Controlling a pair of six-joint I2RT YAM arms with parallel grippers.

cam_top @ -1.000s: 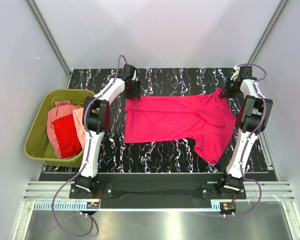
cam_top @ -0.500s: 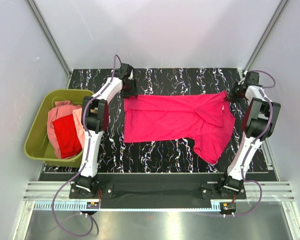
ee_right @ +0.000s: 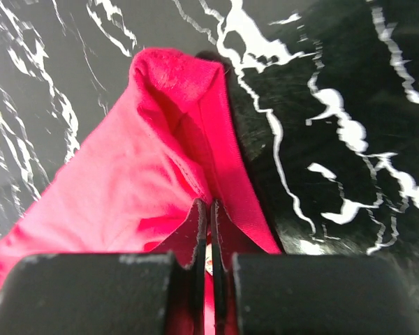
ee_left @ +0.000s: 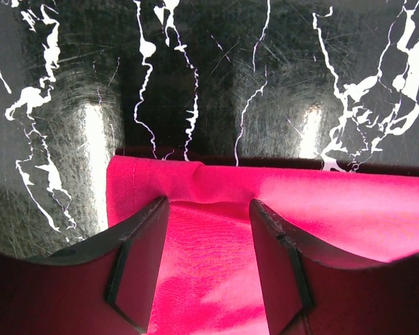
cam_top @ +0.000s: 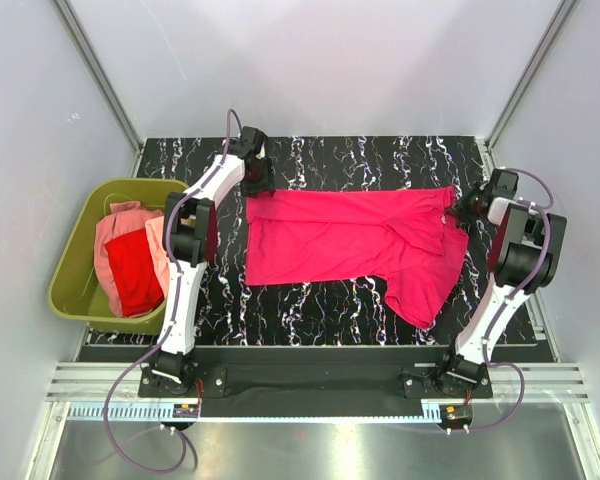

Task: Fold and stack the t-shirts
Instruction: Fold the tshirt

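Where the top camera looks down, one magenta shirt (cam_top: 350,240) is recorded spread crosswise on the black marbled table (cam_top: 380,160), mostly flat, with one sleeve trailing toward the near edge. A red shirt (cam_top: 135,272) and a salmon shirt (cam_top: 120,222) are listed as crumpled together in the green tub (cam_top: 75,250) at the left, well apart from the spread one. The left gripper (cam_top: 258,180) is placed at the far left corner of the magenta shirt, the right gripper (cam_top: 467,208) at its far right edge.

Left wrist view: the left gripper (ee_left: 208,209) is shown spread, its fingers set on either side of a raised wrinkle just inside the hem; nothing is pinched.

Right wrist view: the right gripper (ee_right: 208,209) is shown pressed together, with a fold of the magenta shirt (ee_right: 146,174) nipped between the fingertips and the cloth peaked beyond them.

Step in hand, as judged: the first shirt is being taken by two corners for straightening or folding; no stack is begun. Next move, as judged: the right fingers are to be opened to let go of the cloth, which stays on the table.
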